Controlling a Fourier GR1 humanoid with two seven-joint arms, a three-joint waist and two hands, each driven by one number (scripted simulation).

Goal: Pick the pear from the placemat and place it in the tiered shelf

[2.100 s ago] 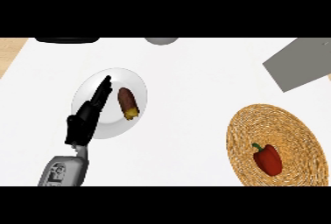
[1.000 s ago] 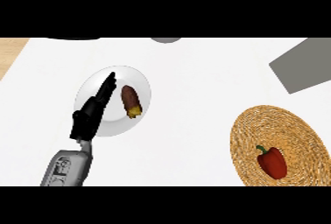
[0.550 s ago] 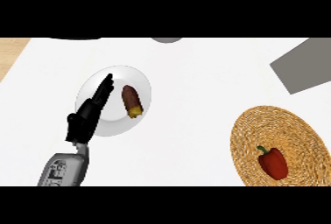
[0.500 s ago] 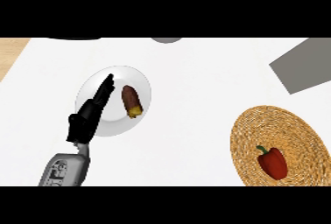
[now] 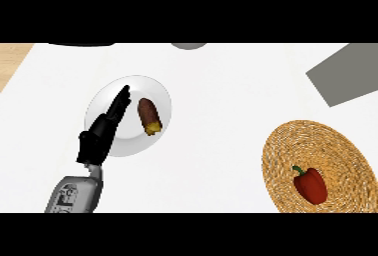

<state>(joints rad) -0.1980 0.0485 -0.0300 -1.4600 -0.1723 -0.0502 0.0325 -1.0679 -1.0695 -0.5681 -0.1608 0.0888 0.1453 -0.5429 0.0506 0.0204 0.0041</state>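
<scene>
A round woven placemat [image 5: 314, 142] lies at the lower right and bears a red bell pepper [image 5: 310, 184]; no pear shows anywhere. My left hand [image 5: 100, 135] stretches over the left side of a white plate [image 5: 153, 86], open, with straight fingers pointing up and right. Beside those fingers on the plate lies a brown oblong food item with a yellow end [image 5: 149, 115], apart from the hand. A flat grey slab [image 5: 347, 72] sits at the upper right. My right hand is out of sight.
A small grey round object [image 5: 190, 45] and a dark shape [image 5: 81, 44] peek in at the top edge. The white counter ends in a wooden strip [image 5: 11, 57] at the upper left.
The left hand has stayed over the plate with almost no movement. The whole scene has drifted slightly in the picture.
</scene>
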